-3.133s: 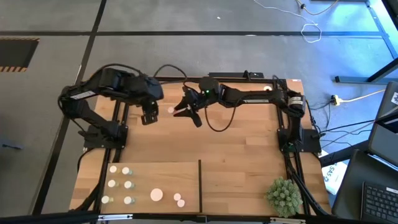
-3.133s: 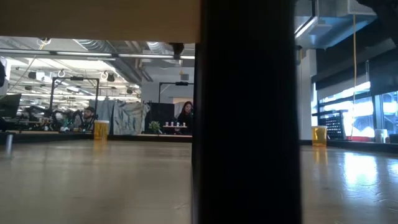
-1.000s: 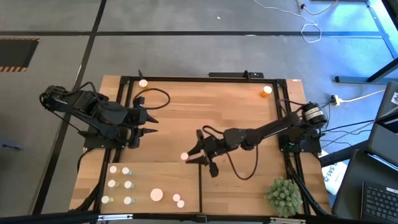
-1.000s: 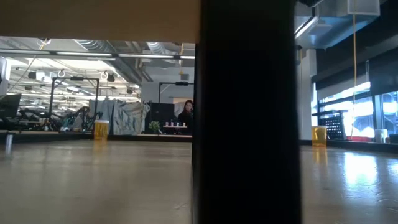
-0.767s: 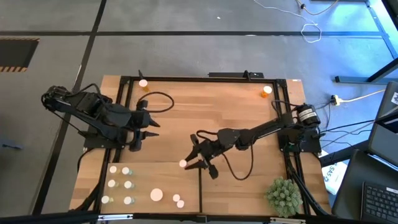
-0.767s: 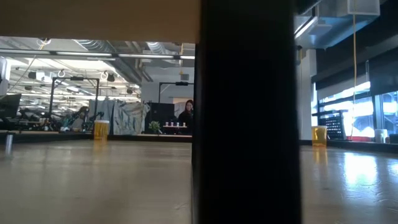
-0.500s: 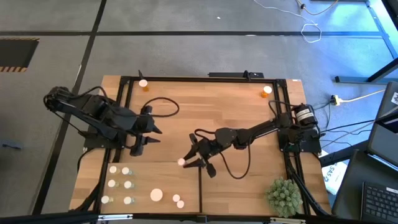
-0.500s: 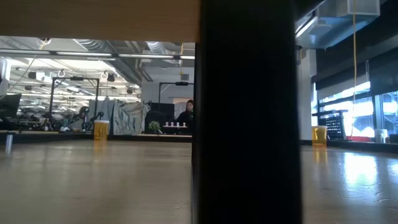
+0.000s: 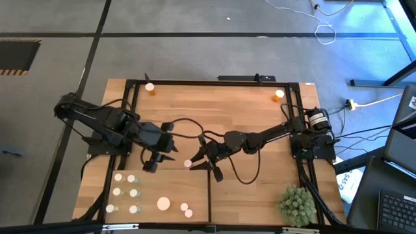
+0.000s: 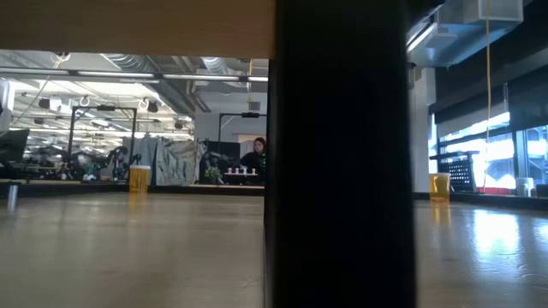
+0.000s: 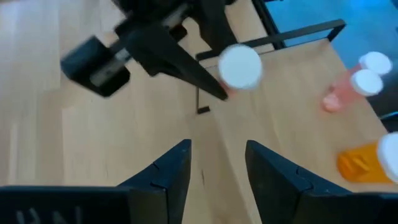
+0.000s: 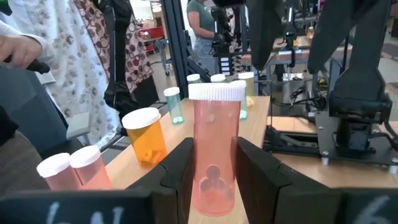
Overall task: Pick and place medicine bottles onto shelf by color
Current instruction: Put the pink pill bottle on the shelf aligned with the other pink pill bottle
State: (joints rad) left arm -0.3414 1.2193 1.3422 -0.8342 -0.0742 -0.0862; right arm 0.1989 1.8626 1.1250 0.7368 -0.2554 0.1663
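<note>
The right gripper (image 9: 197,163) is clenched on 1 pink medicine bottle (image 12: 213,149), held upright between its fingers just over the shelf's (image 9: 149,179) far edge, close beside the dark divider (image 9: 208,192). To place it well, I judge it should travel on toward the 2 pink bottles (image 12: 69,165) beyond its fingertips, next to the wide orange one (image 12: 145,135), come down level and let go only once the base sits flat. The left gripper (image 9: 158,156), fingers parted and empty, hangs close by; keeping it clear avoids a knock. The bench (image 9: 247,107) carries 2 more orange bottles (image 9: 150,88) at the far corners
</note>
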